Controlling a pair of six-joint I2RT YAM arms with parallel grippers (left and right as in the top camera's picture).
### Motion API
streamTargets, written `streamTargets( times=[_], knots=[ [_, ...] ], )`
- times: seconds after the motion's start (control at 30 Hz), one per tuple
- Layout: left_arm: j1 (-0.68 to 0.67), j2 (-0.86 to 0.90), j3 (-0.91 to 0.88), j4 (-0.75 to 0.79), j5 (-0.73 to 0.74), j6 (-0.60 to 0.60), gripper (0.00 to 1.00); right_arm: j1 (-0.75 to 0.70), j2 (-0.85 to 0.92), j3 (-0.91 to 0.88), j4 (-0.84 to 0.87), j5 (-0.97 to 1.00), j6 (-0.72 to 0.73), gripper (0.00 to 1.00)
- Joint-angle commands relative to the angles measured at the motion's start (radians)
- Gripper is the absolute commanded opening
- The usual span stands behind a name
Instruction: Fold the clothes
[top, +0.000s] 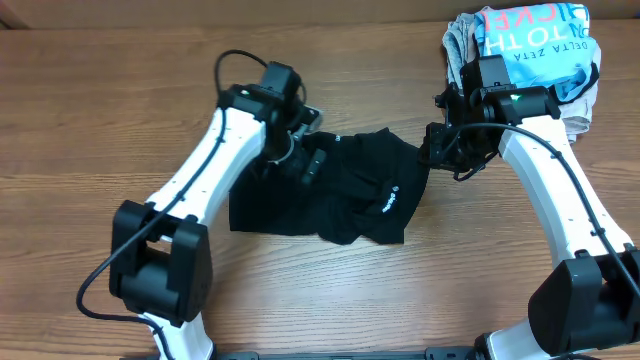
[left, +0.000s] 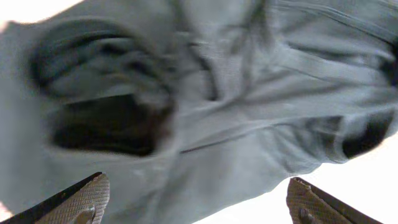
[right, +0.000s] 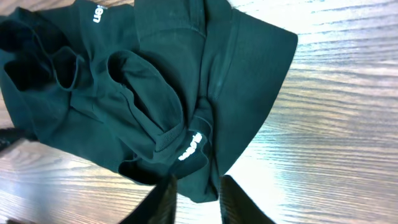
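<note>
Black T-shirt (top: 345, 195) crumpled, loosely bunched on wood table (top: 100, 100), left claw (left: 196, 190) wide open, right claw (right: 198, 190) slightly parted

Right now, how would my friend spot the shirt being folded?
Look at the middle of the brown wooden table: a crumpled black soft fabric T-shirt lies between the left arm and right arm. Unlike the light blue lettered shirt in the far right corner, it is black with tiny white lettering.

The T-shirt (top: 330, 195) lies mid-table (top: 100, 120); the left gripper (top: 300, 150) sits over its left part; the right gripper (top: 437, 150) stands at its right edge; a pile of other clothes (top: 530, 45) lies behind, in the far right corner.
</note>
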Motion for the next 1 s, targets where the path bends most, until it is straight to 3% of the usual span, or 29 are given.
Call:
streamTargets(
  times=[0.0, 0.2, 0.27, 0.57, 0.63, 0.67, 0.7, 0.77, 0.97],
  knots=[
    [0.047, -0.008, 0.010, 0.011, -0.018, 0.013, 0.93, -0.005, -0.019, 0.011, 0.005, -0.004, -0.019, 0.29],
    [0.064, 0.042, -0.012, 0.029, -0.018, 0.098, 0.87, -0.005, -0.019, 0.011, 0.006, -0.004, -0.020, 0.31],
    [0.064, 0.076, -0.012, 0.036, -0.017, 0.103, 0.81, -0.005, -0.019, 0.011, 0.007, -0.004, -0.019, 0.32],
    [0.063, 0.157, -0.012, 0.073, -0.018, 0.107, 0.70, -0.005, -0.019, 0.011, 0.008, -0.004, -0.019, 0.32],
    [0.063, 0.165, -0.012, 0.072, -0.017, 0.106, 0.58, -0.005, -0.019, 0.011, 0.008, -0.004, -0.019, 0.32],
    [0.063, 0.166, -0.012, 0.071, -0.017, 0.106, 0.47, -0.005, -0.019, 0.011, 0.008, -0.004, -0.019, 0.32],
    [0.063, 0.165, -0.012, 0.071, -0.017, 0.106, 0.25, -0.005, -0.019, 0.011, 0.008, -0.004, -0.019, 0.32],
    [0.063, 0.161, -0.006, 0.061, -0.008, 0.102, 0.07, -0.005, -0.019, 0.011, 0.012, -0.003, -0.019, 0.32],
    [0.058, 0.158, 0.066, -0.062, 0.091, 0.099, 0.04, -0.005, -0.019, 0.011, 0.015, -0.004, -0.019, 0.33]
  ],
)
